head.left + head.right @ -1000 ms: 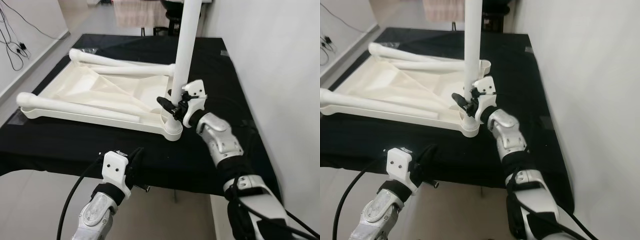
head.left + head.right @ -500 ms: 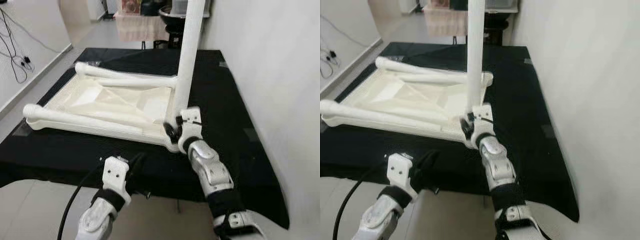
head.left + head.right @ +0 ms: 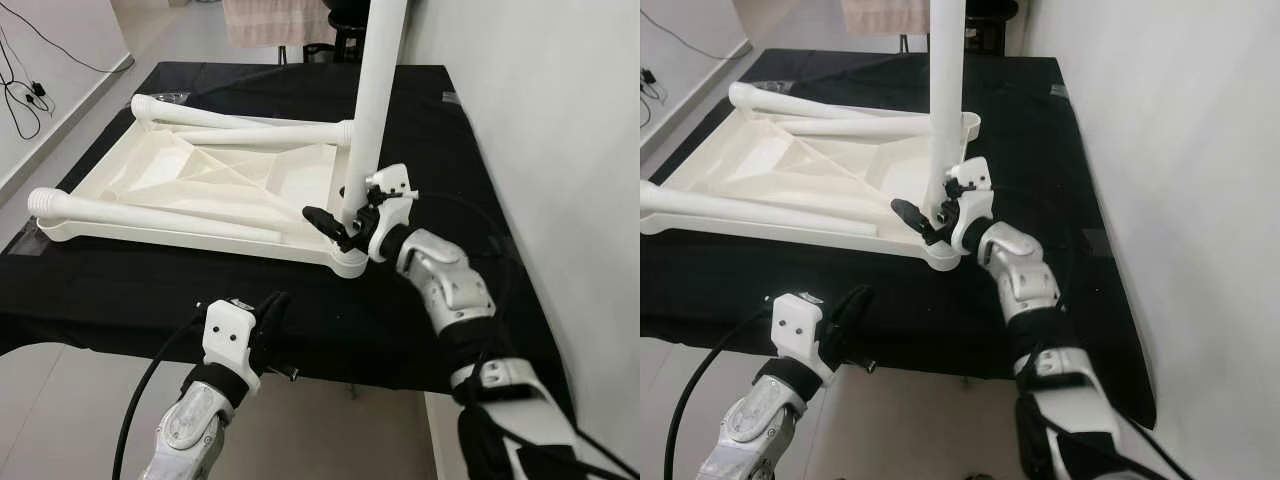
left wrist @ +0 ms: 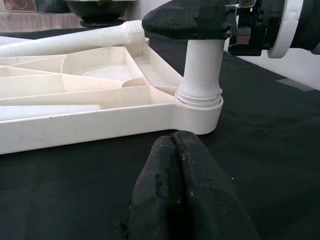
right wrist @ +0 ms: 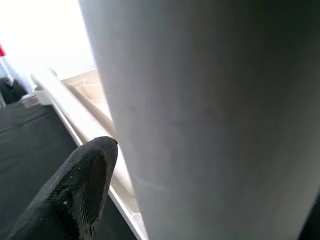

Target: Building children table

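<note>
You've got the white plastic children's tabletop [image 3: 215,190] lying upside down on the black cloth-covered table [image 3: 430,150], ribbed underside facing up, towards the left and middle of the cloth. At its near right corner, a white round table leg [image 3: 372,110] stands upright in the corner socket [image 3: 349,259], its top running out of frame. In the left wrist view you can see that leg's foot [image 4: 200,75] seated in the socket ring.

Your right gripper [image 3: 345,222] is at the base of that upright leg, just above the socket. One black finger [image 3: 322,220] pokes out on the left of the leg, and the white gripper body [image 3: 388,205] sits just to the right of it. In the right wrist view the leg [image 5: 210,120] looms huge beside one black fingertip [image 5: 75,185], right against it. So the fingers look spread around the leg, but whether they're pinching it I cannot tell from here.

Three more white legs lie flat in the upturned top: one along the near edge [image 3: 150,213], two at the far side [image 3: 240,125], threaded end showing.

Your left gripper [image 3: 268,318] hangs low at the near edge of the table, in front of the cloth, holding nothing. Its black fingers [image 4: 182,190] are pressed together, pointing at the socket corner.

White wall [image 3: 560,150] runs along the right; grey floor [image 3: 60,400] below.
</note>
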### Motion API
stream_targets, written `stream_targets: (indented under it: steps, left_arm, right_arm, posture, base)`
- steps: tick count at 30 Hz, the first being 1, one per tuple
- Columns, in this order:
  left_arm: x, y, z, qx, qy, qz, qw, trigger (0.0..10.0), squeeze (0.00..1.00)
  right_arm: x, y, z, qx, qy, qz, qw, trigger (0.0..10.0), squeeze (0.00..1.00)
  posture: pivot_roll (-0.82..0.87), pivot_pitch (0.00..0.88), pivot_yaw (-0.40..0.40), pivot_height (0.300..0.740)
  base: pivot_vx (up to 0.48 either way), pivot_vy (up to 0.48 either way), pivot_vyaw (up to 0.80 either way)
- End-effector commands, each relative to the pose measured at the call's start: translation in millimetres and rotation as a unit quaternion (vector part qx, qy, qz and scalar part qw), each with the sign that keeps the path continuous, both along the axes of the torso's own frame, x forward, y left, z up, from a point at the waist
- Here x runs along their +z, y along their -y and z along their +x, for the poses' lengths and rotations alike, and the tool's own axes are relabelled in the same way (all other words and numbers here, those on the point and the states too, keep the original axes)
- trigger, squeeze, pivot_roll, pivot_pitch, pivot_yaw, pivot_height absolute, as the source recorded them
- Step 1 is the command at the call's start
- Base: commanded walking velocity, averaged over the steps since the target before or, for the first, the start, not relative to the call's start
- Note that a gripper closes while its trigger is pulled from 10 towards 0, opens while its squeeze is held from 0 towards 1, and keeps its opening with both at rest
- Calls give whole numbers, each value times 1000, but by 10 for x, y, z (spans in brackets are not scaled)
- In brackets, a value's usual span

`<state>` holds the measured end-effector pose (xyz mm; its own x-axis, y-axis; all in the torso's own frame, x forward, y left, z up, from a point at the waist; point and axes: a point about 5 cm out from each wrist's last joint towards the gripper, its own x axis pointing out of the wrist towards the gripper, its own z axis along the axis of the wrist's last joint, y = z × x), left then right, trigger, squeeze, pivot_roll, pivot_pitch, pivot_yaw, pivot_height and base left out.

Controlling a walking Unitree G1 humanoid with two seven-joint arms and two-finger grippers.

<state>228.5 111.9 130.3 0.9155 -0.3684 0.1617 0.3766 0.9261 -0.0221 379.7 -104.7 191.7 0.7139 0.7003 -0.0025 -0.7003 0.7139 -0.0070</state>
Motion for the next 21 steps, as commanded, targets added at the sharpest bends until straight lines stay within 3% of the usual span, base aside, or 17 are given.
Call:
stream_targets:
  steps: [1, 2, 3, 12, 17, 20, 21]
  left_arm:
    - [-51, 10, -2, 0, -11, 0, 1000, 10000, 0]
    - [-52, 12, -2, 0, -11, 0, 1000, 10000, 0]
    - [-53, 15, -3, 0, -11, -1, 1000, 10000, 0]
    - [-56, 27, -11, 0, -12, -3, 1000, 10000, 0]
    - [-50, 29, -18, -1, -12, -4, 1000, 10000, 0]
    - [-47, 21, -21, 0, -12, -4, 1000, 10000, 0]
    - [-47, 21, -21, 0, -12, -4, 1000, 10000, 0]
  right_arm:
    - [-25, -69, 18, 18, -3, -11, 1000, 9020, 0]
    - [-22, -56, 39, 14, -8, -6, 1000, 2431, 0]
    - [-20, -45, 59, 11, -12, -3, 1000, 0, 0]
    - [3, -30, 76, 34, -9, 8, 999, 0, 0]
    - [-36, 84, 90, 5, -6, -1, 1000, 0, 0]
    - [-195, 264, 100, -136, -19, 0, 990, 0, 0]
    - [-195, 264, 100, -136, -19, 0, 990, 0, 0]
  posture:
    - [144, 112, -27, 740]
    - [137, 113, -29, 740]
    - [134, 112, -29, 740]
    - [136, 113, -24, 740]
    - [132, 119, -23, 740]
    - [119, 128, -28, 740]
    - [119, 128, -28, 740]
  base:
    - [0, 0, 0]
    - [0, 0, 0]
    - [0, 0, 0]
    - [0, 0, 0]
    - [0, 0, 0]
    - [0, 0, 0]
    - [0, 0, 0]
